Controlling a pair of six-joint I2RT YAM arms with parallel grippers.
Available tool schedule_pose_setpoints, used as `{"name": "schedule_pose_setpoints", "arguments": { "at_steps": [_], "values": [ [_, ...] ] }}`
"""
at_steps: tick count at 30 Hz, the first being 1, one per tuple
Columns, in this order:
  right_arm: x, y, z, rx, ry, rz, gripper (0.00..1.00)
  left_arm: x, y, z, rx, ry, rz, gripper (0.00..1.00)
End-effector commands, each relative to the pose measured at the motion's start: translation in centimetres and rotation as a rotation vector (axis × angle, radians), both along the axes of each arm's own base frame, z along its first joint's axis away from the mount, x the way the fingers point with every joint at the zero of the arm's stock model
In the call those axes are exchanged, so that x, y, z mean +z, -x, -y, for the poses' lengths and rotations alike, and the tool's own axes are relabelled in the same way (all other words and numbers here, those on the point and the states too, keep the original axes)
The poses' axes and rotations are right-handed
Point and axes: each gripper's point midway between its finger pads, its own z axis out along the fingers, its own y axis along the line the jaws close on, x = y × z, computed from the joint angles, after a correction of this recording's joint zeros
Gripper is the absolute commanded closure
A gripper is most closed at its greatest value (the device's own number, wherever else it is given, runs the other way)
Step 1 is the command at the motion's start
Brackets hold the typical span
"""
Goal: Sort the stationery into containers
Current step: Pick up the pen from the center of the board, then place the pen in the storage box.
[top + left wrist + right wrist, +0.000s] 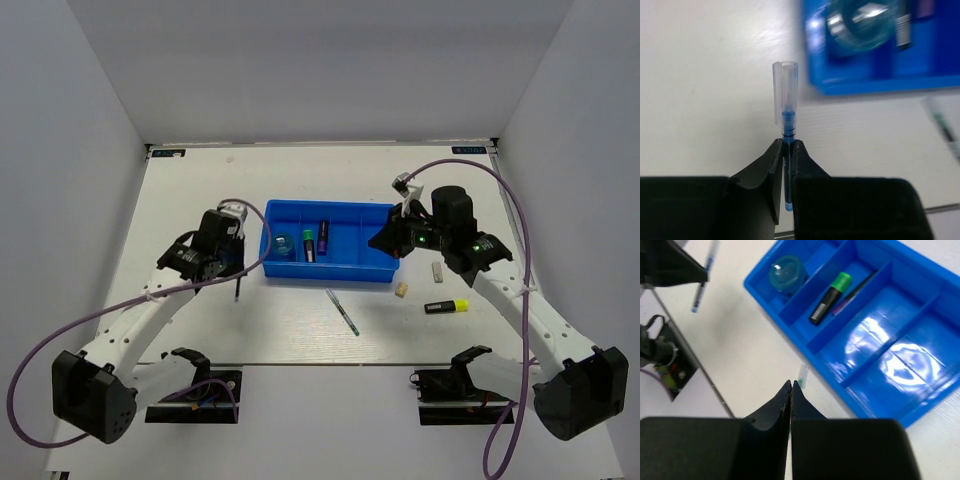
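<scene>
**Left gripper** (786, 165) — its fingers are narrowed onto the dark blue pen (789, 125). They clamp near the middle, so the barrel projects on both sides of the fingertips, clear cap foremost. You can read the pen's long axis as running across the fingers. In the top view it points downward and toward the near edge, roughly parallel to the dividers of the blue tray (300, 278). The pen is just left of the tray's left wall, outside it. Whether the cap touches the table (200, 190) cannot be told. The middle grip probably lets you lower the pen lengthwise into 1 narrow compartment.

**Right gripper** (791, 390) — its fingers are pressed together with nothing between them. It hangs at the tray's right end, likely to stay clear of the left arm.

**Sorted.** The bluish round piece (283, 244) is in compartment 1 from the left. The green-black highlighter (309, 245) and purple-black marker (323, 238) lie side by side along compartment 2.

**Unsorted, on the table.**
- The thin green pen (342, 311) lies diagonally, near the tray's near wall.
- The yellow-black highlighter (446, 307) lies crosswise.
- The beige eraser (401, 290) and white eraser (437, 270) lie to the tray's right.
</scene>
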Motion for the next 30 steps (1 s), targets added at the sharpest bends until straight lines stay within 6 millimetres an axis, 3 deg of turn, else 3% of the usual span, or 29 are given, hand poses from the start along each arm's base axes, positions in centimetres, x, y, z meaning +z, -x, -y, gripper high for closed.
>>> {"name": "schedule_pose_setpoints", "arguments": {
  "at_steps": [1,3,4,5,6,7,8,10,11,12,13,15,16,17,19,21,24,28,30],
  "values": [
    [0.7,-1.4,1.4,-0.068,0.051,0.078,1.0,4.7,-2.0,5.1,-0.073,0.126,0.107,1.0],
    [0.3,-1.9,2.1,-0.092,0.079,0.088,0.95,5.6,-3.6,8.8,-0.138,0.168,0.133,1.0],
    [0.1,-2.0,2.4,-0.108,0.09,0.083,0.86,7.2,-3.7,11.7,-0.199,0.208,0.171,1.0],
    [-0.2,-2.0,2.5,-0.111,0.096,0.077,0.7,7.6,-4.8,13.3,-0.212,0.219,0.177,1.0],
    [-0.3,-2.2,2.9,-0.119,0.106,0.083,0.66,7.9,-5.3,14.4,-0.224,0.23,0.183,1.0],
    [-0.3,-2.2,3.3,-0.131,0.109,0.088,0.66,10.1,-6.6,17.3,-0.25,0.277,0.226,1.0],
    [-0.5,-2.2,3.5,-0.135,0.117,0.089,0.67,8.7,-7.4,18.4,-0.252,0.262,0.194,1.0],
    [-0.5,-2.0,4.1,-0.149,0.125,0.097,0.75,8.9,-9.1,21.1,-0.242,0.301,0.203,1.0],
    [-0.7,-1.8,4.3,-0.147,0.13,0.105,0.87,8.6,-9.9,22.4,-0.241,0.308,0.201,1.0],
    [-1.2,-1.5,4.5,-0.132,0.145,0.106,0.92,8.7,-10.5,23.3,-0.227,0.329,0.207,1.0],
    [-1.5,-0.9,4.6,-0.118,0.146,0.094,0.97,7.3,-11.5,24.3,-0.203,0.326,0.189,1.0],
    [-2.0,-0.1,4.6,-0.065,0.162,0.113,1.0,8.2,-12.8,25.5,-0.167,0.367,0.21,1.0],
    [-2.3,0.9,4.4,-0.025,0.154,0.097,1.0,6.3,-13.6,25.7,-0.137,0.347,0.185,1.0],
    [-2.6,1.1,4.5,-0.007,0.161,0.101,1.0,7.1,-14.1,26.5,-0.129,0.37,0.201,1.0],
    [-3.0,1.6,4.5,0.019,0.166,0.113,0.98,5.1,-14.7,26.8,-0.111,0.342,0.174,0.99],
    [-3.1,1.9,4.7,0.02,0.166,0.125,0.95,4.6,-15.0,27.3,-0.103,0.341,0.165,0.94],
    [-3.2,1.8,4.7,0.026,0.171,0.128,0.89,3.7,-15.2,27.5,-0.089,0.323,0.156,0.67],
    [-4.2,2.3,4.3,0.087,0.186,0.09,0.69,3.2,-15.0,27.0,-0.081,0.301,0.15,0.47],
    [-4.8,2.8,4.0,0.12,0.187,0.058,0.68,3.7,-14.9,26.8,-0.087,0.3,0.159,0.42]
  ]
}}
